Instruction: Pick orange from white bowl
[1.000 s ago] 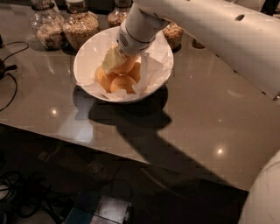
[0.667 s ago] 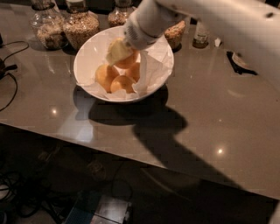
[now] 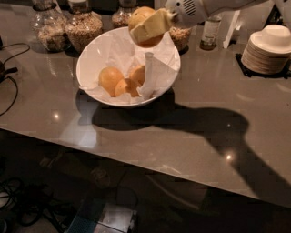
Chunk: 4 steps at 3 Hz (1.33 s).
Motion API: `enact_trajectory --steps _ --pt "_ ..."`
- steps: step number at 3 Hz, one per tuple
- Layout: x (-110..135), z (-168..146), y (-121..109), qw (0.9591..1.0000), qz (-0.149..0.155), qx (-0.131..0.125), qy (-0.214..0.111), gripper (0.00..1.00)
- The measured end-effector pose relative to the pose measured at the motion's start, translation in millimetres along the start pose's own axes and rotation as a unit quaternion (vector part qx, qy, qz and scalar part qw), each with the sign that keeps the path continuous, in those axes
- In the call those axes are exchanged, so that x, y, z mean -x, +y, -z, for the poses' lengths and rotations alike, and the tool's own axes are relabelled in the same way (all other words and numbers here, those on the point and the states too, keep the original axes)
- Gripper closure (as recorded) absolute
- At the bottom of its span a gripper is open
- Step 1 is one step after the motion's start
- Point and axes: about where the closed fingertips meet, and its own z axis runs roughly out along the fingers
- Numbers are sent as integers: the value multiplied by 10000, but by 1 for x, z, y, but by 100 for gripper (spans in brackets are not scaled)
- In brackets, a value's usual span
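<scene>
The table [image 3: 204,118] is a glossy grey-brown top in a dim room, with small light glints and the broad dark shadow of my arm falling across it to the right. Below its front edge the floor is dark, with tangled cords [image 3: 18,209] at the left.

My gripper [image 3: 146,28] hangs above the far rim of the white bowl [image 3: 86,54], its fingers pinching the orange [image 3: 142,12], which is clear of the bowl and touches nothing else.

Inside the bowl, on the crumpled white paper [image 3: 157,73], lie 3 more oranges [image 3: 110,79], bunched together and touching.

Along the back edge stand 3 glass jars [image 3: 84,27] of grainy stuff and what looks like a 4th jar [image 3: 180,36], half hidden behind my wrist. Right of it stands 1 small bottle [image 3: 210,32]. At the far right sits 1 stack of small white dishes [image 3: 268,50]. A black cable [image 3: 9,86] trails over the left edge.
</scene>
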Motion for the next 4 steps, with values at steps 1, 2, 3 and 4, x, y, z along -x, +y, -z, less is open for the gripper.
enact_trajectory --steps 1,2,3,4 --pt "12 27 31 9969 620 390 290 100" --pt "-3 61 80 9906 838 652 860 100" --pt "-41 73 118 9877 634 1019 1002 100" --pt "-72 74 112 9885 290 986 1113 100"
